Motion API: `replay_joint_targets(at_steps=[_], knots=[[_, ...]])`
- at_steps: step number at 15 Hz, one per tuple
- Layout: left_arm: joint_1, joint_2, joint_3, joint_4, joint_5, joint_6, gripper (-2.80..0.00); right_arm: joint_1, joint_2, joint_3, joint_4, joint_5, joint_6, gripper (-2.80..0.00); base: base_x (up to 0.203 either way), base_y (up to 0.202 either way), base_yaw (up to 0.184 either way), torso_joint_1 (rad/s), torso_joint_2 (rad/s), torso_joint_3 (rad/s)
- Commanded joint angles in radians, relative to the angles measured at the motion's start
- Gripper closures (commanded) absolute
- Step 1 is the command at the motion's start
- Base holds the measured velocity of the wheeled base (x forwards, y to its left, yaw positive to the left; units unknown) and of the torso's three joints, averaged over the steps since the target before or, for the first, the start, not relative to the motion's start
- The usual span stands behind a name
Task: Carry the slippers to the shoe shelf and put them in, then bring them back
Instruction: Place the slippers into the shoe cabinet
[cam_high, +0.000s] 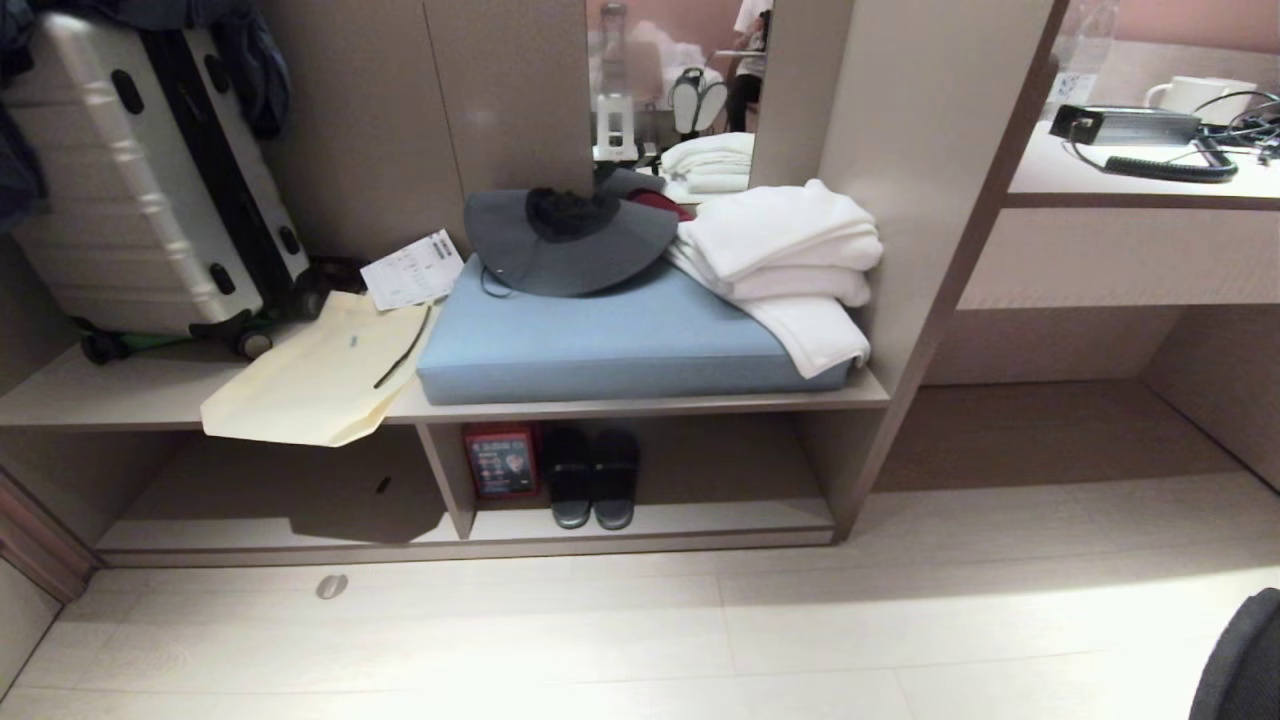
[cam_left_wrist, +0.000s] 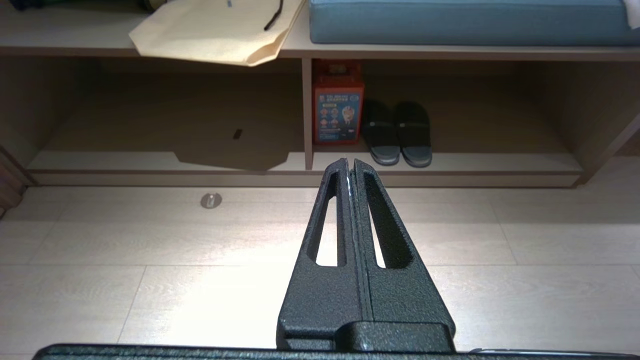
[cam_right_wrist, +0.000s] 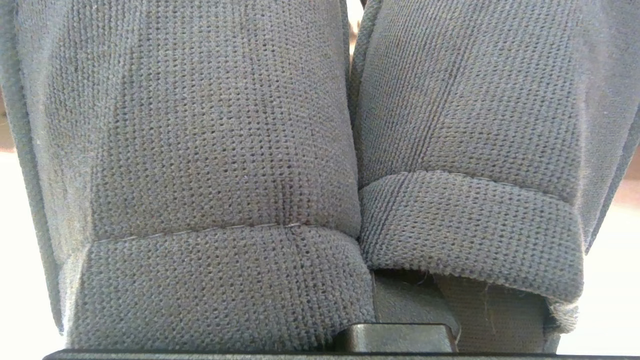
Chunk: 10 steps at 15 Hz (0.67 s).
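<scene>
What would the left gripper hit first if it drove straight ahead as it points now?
Probably the shoe shelf: the shut left gripper points at its floor board edge, just past the divider, with the red box and black sandals behind. Bare floor lies between; depth is unclear.

Ahead of my left gripper (cam_left_wrist: 348, 165): shoe shelf (cam_left_wrist: 440, 162).
In it: sandals (cam_left_wrist: 397, 134), right of box (cam_left_wrist: 338, 102).
Against my right gripper: slippers (cam_right_wrist: 320, 150).
</scene>
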Motion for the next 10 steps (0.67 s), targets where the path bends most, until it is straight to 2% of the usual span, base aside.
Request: replay_joint_targets(at_steps=[1, 10], knots=[[0.0, 0.0, 0.0, 0.0, 0.0, -0.001, 0.0, 0.0, 0.001, 0.0, 0.0, 0.001, -0.001, 0.0, 0.0, 0.0, 0.0, 0.0, 0.0, -0.193], [0.0, 0.0, 0.0, 0.0, 0.0, -0.003, 0.0, 0.0, 0.001, 0.0, 0.0, 0.001, -0.002, 0.0, 0.0, 0.0, 0.0, 0.005, 0.0, -0.198]])
